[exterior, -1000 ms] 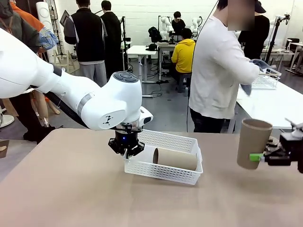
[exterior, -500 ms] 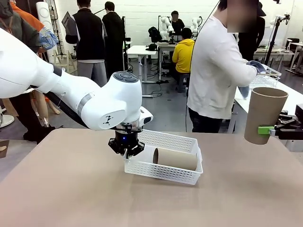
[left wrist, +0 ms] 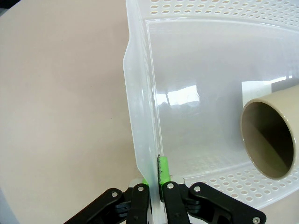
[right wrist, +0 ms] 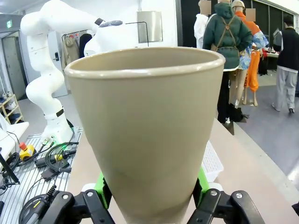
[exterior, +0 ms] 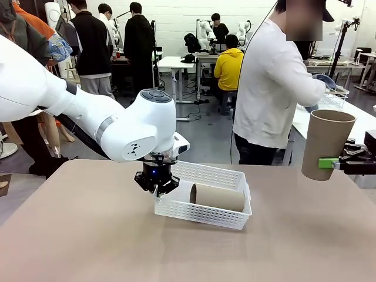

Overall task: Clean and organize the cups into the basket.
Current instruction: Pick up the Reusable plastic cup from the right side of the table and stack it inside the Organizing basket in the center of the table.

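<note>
A white perforated basket (exterior: 202, 215) stands mid-table, and a brown cup (exterior: 217, 197) lies on its side inside, its mouth toward the left. My left gripper (exterior: 156, 187) is shut on the basket's left end wall. In the left wrist view the green pads (left wrist: 163, 171) pinch that wall of the basket (left wrist: 140, 116), and the cup's open mouth (left wrist: 271, 137) shows at the right. My right gripper (exterior: 338, 163) is shut on a second brown cup (exterior: 326, 144), held upright in the air over the table's right edge. In the right wrist view that cup (right wrist: 149, 126) stands between the gripper's (right wrist: 150, 184) pads.
A person in a white top (exterior: 270, 88) stands at the far side, turned toward a side table at the right with a wire basket (exterior: 332, 97) on it. Bare tan tabletop (exterior: 176, 252) lies in front of the basket. Other people are farther back.
My right gripper has lifted the brown cup from low beside the table's right edge to well above it, then nearly stopped. The left gripper and the basket have not moved.
</note>
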Action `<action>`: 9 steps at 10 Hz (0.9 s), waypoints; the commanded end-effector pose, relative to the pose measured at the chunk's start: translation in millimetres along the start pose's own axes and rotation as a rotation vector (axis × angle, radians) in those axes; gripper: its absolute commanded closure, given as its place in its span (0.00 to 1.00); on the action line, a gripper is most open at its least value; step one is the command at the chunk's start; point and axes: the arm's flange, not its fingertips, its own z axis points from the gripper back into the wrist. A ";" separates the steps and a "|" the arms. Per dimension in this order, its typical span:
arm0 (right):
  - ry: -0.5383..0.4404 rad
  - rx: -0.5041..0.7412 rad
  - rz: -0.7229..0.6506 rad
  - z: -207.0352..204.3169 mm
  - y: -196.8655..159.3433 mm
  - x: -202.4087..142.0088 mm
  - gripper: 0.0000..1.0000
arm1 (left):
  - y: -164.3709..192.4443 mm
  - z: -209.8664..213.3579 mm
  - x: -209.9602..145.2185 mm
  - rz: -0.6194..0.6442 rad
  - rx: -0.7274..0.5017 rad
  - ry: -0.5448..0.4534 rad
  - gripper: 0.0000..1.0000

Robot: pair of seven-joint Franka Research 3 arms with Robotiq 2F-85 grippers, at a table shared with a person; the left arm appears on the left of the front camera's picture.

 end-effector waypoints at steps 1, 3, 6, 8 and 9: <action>0.064 0.014 -0.045 -31.1 -17.5 10.3 0.19 | -1.6 -0.1 1.1 -0.002 0.000 -0.003 1.00; 0.264 0.045 -0.093 -108.0 -52.0 35.6 0.19 | -1.6 -0.1 1.1 -0.002 0.000 -0.003 1.00; 0.534 0.064 -0.121 -206.9 -92.6 63.5 0.19 | -1.6 -0.1 1.1 -0.002 0.000 -0.003 1.00; 0.721 0.105 -0.108 -265.3 -116.8 56.8 0.19 | -1.6 -0.1 1.1 -0.002 0.000 -0.003 1.00; 0.841 0.146 -0.042 -283.0 -125.3 52.7 0.19 | -1.6 -0.1 1.1 -0.002 0.000 -0.003 1.00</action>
